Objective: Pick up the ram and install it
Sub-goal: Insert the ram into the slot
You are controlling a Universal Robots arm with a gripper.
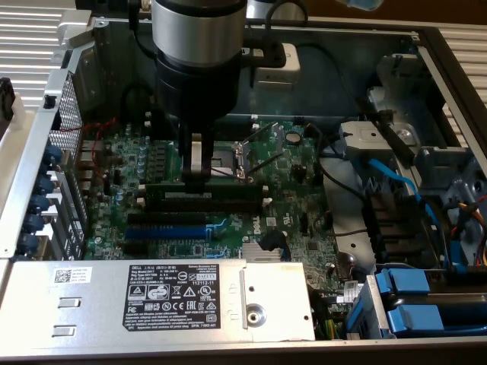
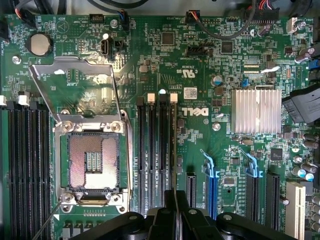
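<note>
Gripping the ram (image 1: 228,188) near its middle, the gripper (image 1: 195,177) is clamped narrow on the stick's top edge. The ram lies level along the memory slots (image 1: 179,207), just beside the open CPU socket (image 1: 228,156) on the motherboard (image 1: 297,194). Its lower edge is lost among the slots; cannot tell if it is seated or just above. The end toward the exterior view's left blurs into dark board. In the wrist view the gripper (image 2: 175,205) is cut off at the frame edge, and the ram, seen edge-on, is hard to separate from the memory slots (image 2: 150,150). The arm (image 1: 198,53) hides the board behind it.
</note>
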